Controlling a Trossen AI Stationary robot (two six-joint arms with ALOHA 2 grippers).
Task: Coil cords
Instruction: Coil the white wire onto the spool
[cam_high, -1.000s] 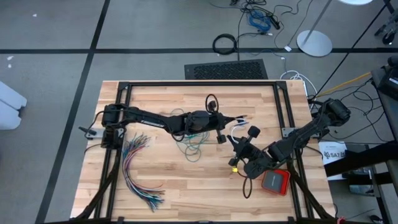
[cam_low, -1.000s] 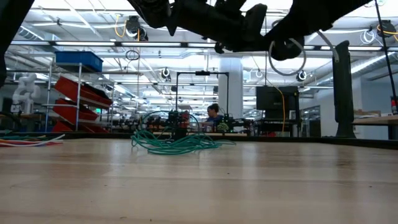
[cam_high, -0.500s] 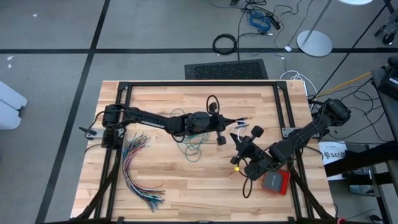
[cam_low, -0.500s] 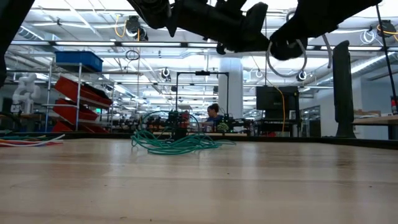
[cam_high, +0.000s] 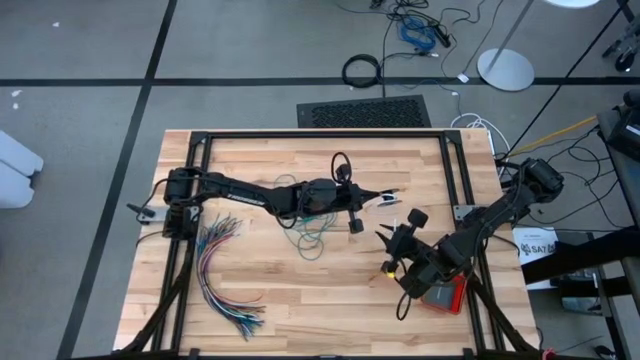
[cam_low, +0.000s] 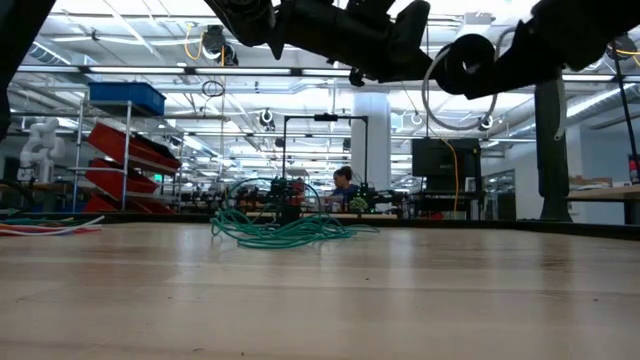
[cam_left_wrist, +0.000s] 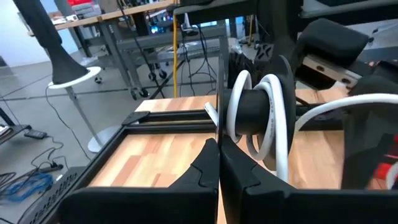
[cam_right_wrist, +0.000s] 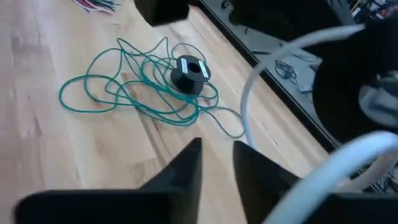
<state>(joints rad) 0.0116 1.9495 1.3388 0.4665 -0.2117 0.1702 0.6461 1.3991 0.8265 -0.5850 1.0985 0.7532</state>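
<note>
Two grippers raised: left gripper (cam_high: 392, 196) pinched closed, right gripper (cam_right_wrist: 216, 163) narrowly parted, empty; teal cord (cam_right_wrist: 134, 84) tangled, black cord indiscernible.

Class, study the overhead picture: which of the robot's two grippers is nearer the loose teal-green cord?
Left. The left gripper is just beyond the teal-green cord toward the table's right; the right gripper is farther off on that side.
</note>
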